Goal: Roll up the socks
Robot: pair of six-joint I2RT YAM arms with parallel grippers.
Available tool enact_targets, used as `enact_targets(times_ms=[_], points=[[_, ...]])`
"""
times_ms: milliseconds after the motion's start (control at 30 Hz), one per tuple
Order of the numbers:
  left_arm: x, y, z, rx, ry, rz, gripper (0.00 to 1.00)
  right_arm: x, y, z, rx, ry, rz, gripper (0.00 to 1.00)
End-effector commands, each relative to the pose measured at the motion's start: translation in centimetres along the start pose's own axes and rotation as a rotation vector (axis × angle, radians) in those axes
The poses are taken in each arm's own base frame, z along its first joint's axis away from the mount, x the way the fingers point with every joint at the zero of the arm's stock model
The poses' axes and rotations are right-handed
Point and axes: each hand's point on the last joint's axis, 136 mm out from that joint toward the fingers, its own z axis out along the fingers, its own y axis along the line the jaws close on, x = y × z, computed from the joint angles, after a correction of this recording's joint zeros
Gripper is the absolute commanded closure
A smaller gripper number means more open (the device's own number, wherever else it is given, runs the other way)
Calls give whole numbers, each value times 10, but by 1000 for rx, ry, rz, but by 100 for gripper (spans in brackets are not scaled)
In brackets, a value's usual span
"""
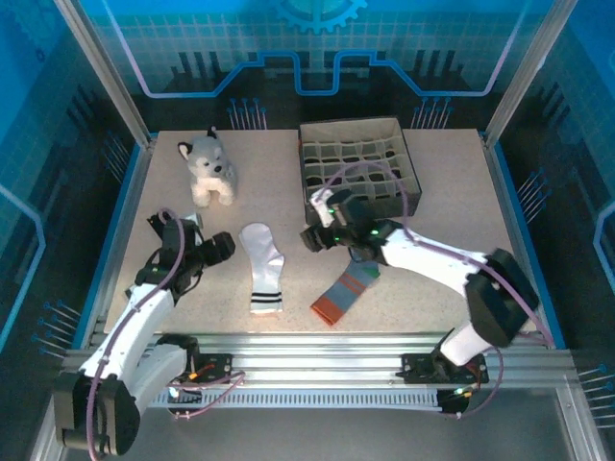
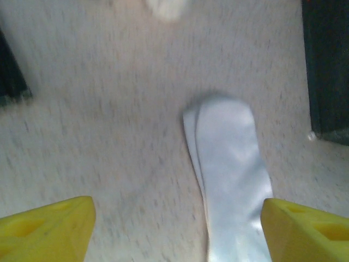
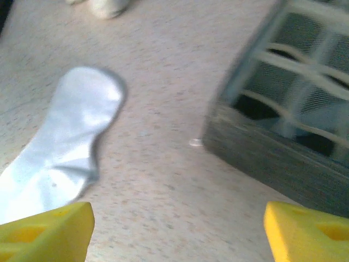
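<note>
A white sock (image 1: pixel 261 269) lies flat mid-table, toe pointing away and dark stripes at its near cuff. A grey-blue sock (image 1: pixel 346 291) with an orange-red cuff lies to its right, partly under my right arm. My left gripper (image 1: pixel 229 246) hovers just left of the white sock, open. In the left wrist view, the white sock's toe (image 2: pixel 229 164) runs down beside the right one of the yellow fingers (image 2: pixel 305 229). My right gripper (image 1: pixel 312 236) is open between the socks' far ends, over bare table, with the white sock (image 3: pixel 65 142) at its left.
A grey-white plush husky (image 1: pixel 209 171) sits at the back left. A dark divided organizer box (image 1: pixel 360 168) stands at the back right, its wall (image 3: pixel 272 158) close to my right gripper. The table (image 1: pixel 432 192) is fenced by blue side rails.
</note>
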Motion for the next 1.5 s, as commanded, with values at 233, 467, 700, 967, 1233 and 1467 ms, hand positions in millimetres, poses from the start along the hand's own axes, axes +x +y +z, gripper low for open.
enact_targets(times_ms=[233,467,700,967,1233,1467], points=[[91,-8,17,141,272,-309,43,1,79,84,-204,224,-9,46],[97,-28,38,211,341,-305,56,18,90,117,-249,293,-12,57],[107,-43,59,231,396,-284,65,26,86,145,-248,339,-13,57],[91,-82,84,297,416,-229,75,21,50,167,-210,349,24,59],[67,-112,98,316,426,-152,80,-17,13,149,-187,251,54,60],[54,-114,87,259,443,-54,75,-40,22,98,-264,119,-43,59]])
